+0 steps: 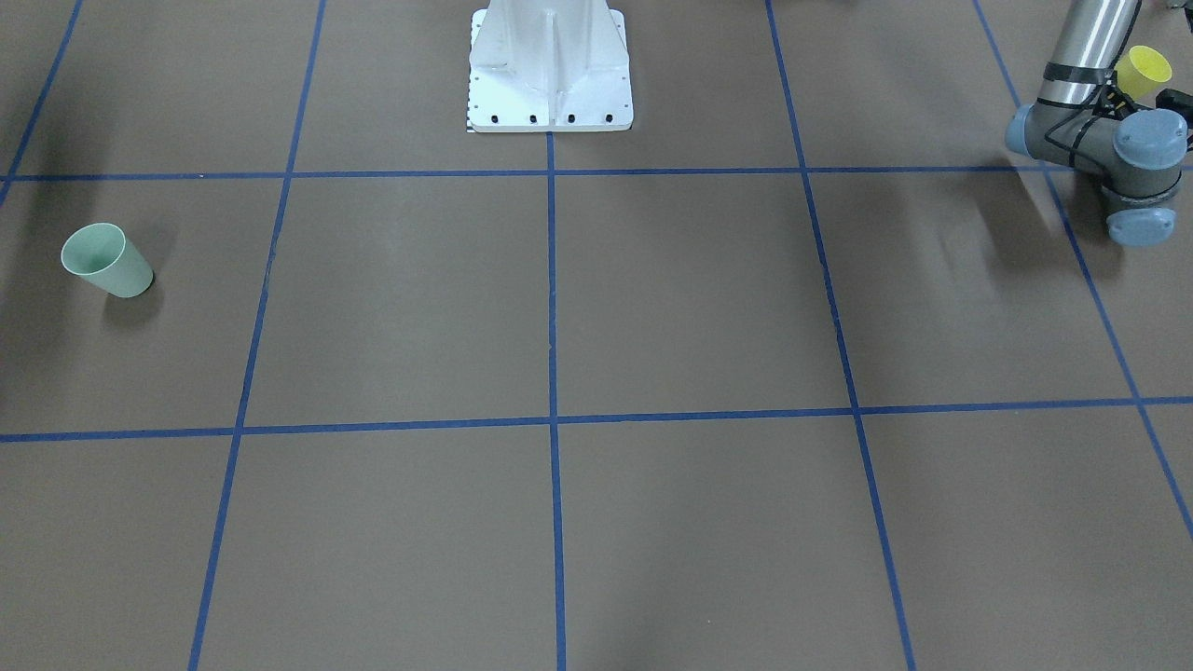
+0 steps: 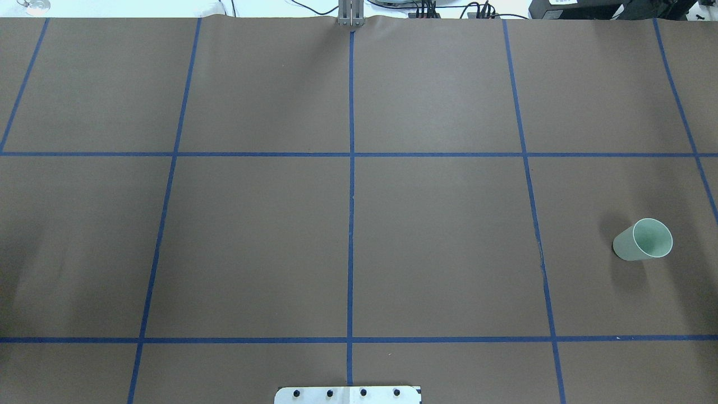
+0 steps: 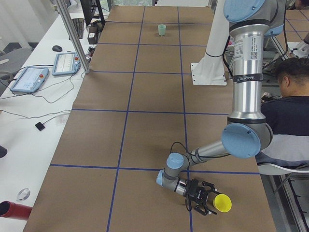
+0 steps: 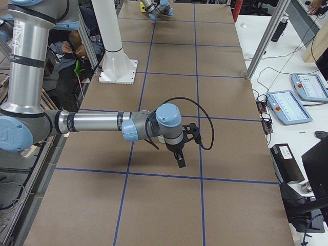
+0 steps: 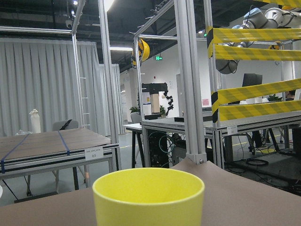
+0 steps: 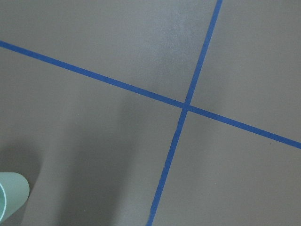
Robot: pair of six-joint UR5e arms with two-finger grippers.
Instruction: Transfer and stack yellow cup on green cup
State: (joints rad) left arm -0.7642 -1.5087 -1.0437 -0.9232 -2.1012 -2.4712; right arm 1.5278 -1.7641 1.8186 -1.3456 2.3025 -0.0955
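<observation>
The yellow cup (image 3: 222, 203) stands near the table's end, close to the robot's edge, and also shows at the top right as the yellow cup (image 1: 1144, 69). My left gripper (image 3: 205, 197) lies low and level right beside it, and the yellow cup (image 5: 148, 195) fills the bottom of the left wrist view. That gripper is open. The green cup (image 2: 643, 240) stands upright and alone at the far right; the green cup (image 1: 107, 261) has nothing touching it. My right gripper (image 4: 180, 160) hangs above the mat, open, with the green cup (image 6: 11, 197) at its view's corner.
Blue tape lines divide the brown mat into squares. The white robot pedestal (image 1: 550, 75) stands at the middle of the robot's edge. A seated person (image 3: 289, 111) is behind the left arm. Control pendants (image 3: 29, 77) and an aluminium post (image 3: 72, 34) line the operators' side.
</observation>
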